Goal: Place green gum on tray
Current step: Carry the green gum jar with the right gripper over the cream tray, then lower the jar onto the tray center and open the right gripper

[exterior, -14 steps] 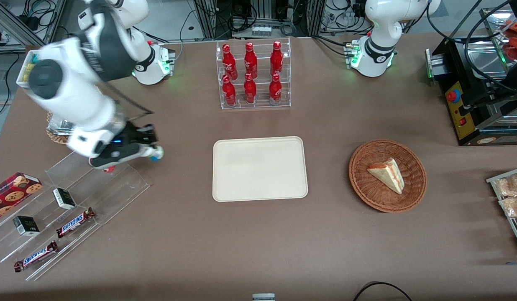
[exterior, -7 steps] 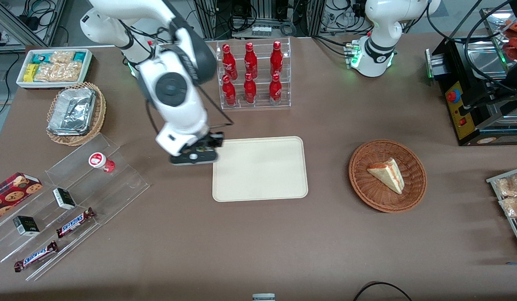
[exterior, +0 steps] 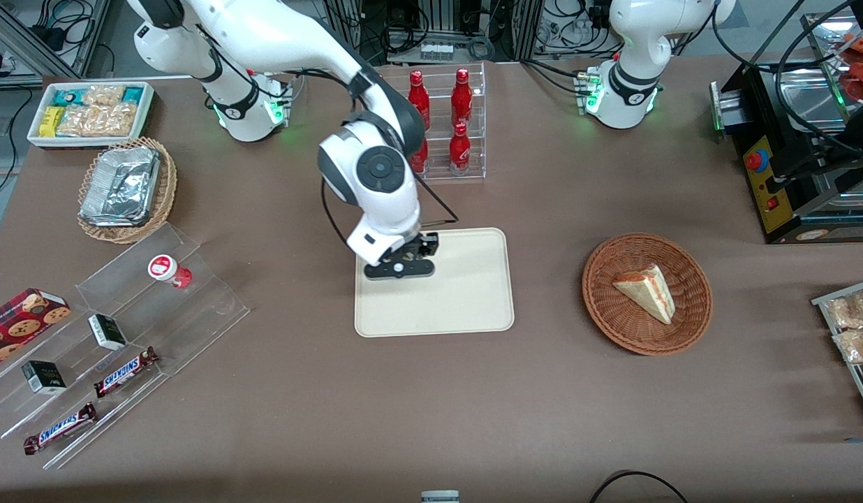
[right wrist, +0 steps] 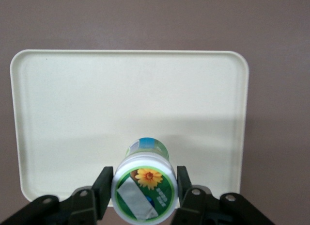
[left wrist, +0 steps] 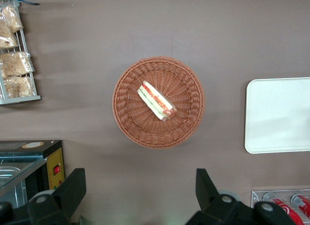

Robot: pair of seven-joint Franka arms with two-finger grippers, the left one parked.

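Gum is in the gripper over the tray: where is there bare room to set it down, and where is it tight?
The gripper, shut on the green gum, hangs over the tray near its working-arm end. The whole tray surface shows bare, so any spot inside the rim works. Bare tabletop also lies between the tray and the wicker basket. It is tighter near the cola bottle stand.

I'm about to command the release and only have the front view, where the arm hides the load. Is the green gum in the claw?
Observer: Yes. In the right wrist view the claw is shut on the green gum, one finger on each side of its lid.
Operator: Is it over the tray?
Observer: Yes, the tray lies directly beneath the bottle, inside the rim.
Operator: Is the label readable?
Observer: The lid shows a yellow flower on green, partly covered by a grey patch.
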